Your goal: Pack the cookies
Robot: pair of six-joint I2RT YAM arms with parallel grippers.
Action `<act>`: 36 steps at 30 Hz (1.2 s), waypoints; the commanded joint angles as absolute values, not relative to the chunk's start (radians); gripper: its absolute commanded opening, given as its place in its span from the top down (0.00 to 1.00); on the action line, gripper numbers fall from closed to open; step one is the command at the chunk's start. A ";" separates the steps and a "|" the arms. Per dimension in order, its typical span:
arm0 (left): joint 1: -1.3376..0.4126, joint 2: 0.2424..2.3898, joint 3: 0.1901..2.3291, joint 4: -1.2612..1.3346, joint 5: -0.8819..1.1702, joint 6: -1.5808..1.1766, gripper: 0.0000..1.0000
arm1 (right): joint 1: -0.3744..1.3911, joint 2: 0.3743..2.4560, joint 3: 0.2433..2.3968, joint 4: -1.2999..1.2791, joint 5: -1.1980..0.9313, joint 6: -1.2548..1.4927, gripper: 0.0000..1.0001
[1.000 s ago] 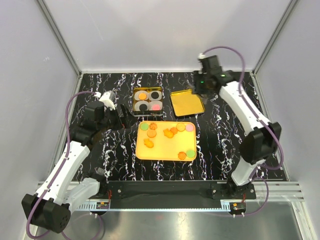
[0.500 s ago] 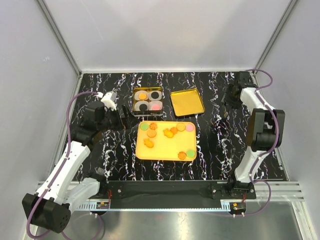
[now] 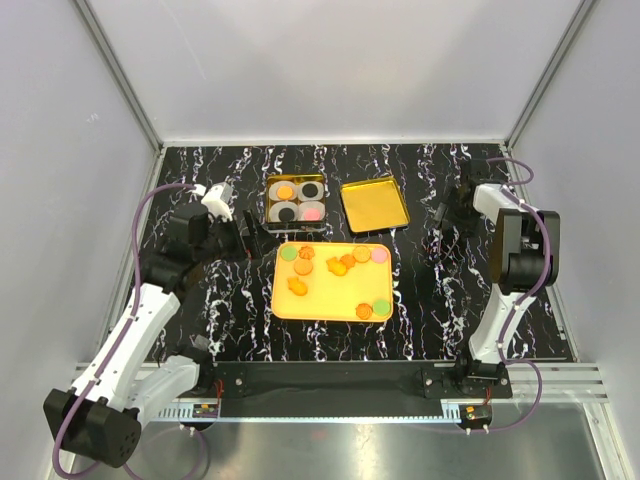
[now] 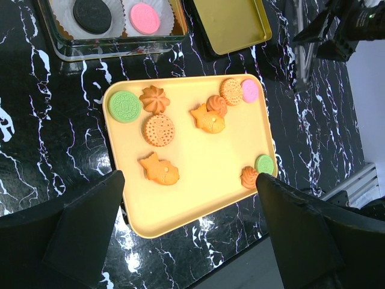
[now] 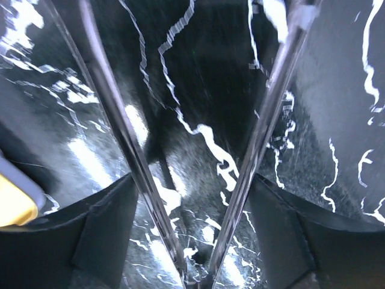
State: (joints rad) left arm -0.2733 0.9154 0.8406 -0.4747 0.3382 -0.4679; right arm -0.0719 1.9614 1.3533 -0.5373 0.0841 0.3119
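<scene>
Several cookies [image 4: 159, 129] in orange, green and pink lie on the yellow tray [image 3: 330, 308], among them a fish shape [image 4: 159, 171]. The open tin [image 3: 268, 202] holds white liners with orange, black [image 4: 92, 15] and pink [image 4: 144, 18] cookies. My left gripper [image 4: 192, 235] hangs open beside the tray's far-left corner, left of it in the top view [image 3: 245, 232]. My right gripper [image 5: 192, 198] is low over the table right of the lid [image 3: 452, 212]. It is opening around metal tweezers [image 5: 126, 129], whose arms spread wide against both fingers with nothing between them.
The tin's gold lid [image 3: 375, 205] lies flat right of the tin, between it and my right gripper. White enclosure walls [image 3: 120, 90] ring the black marble table [image 3: 420, 310]. The right arm's shadow falls beside the lid.
My right arm swung from over the lid to the table's right side and came down low. Its jaws widened and the tweezers spread. The left arm stayed put.
</scene>
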 commanded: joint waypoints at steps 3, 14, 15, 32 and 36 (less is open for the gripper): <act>-0.268 0.894 0.838 -0.425 0.361 -0.468 0.01 | -0.069 1.911 1.306 -0.514 0.066 0.325 0.16; -0.268 0.890 0.839 -0.426 0.351 -0.466 0.01 | -0.068 1.706 1.295 -0.615 0.123 0.325 0.09; -0.268 0.890 0.839 -0.426 0.353 -0.466 0.01 | -0.063 1.688 1.307 -0.626 0.120 0.324 0.10; -0.265 0.983 0.923 -0.417 0.350 -0.520 0.01 | 0.094 2.236 1.950 -0.727 -0.133 0.239 0.47; -0.276 1.066 0.998 -0.381 0.383 -0.567 0.01 | 0.094 2.292 1.990 -0.735 -0.161 0.233 0.47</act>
State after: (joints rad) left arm -0.2714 1.0279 0.9115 -0.4610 0.3412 -0.5236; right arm 0.0978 2.2913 1.9163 -0.7033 -0.1120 0.2581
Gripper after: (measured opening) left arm 0.988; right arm 0.534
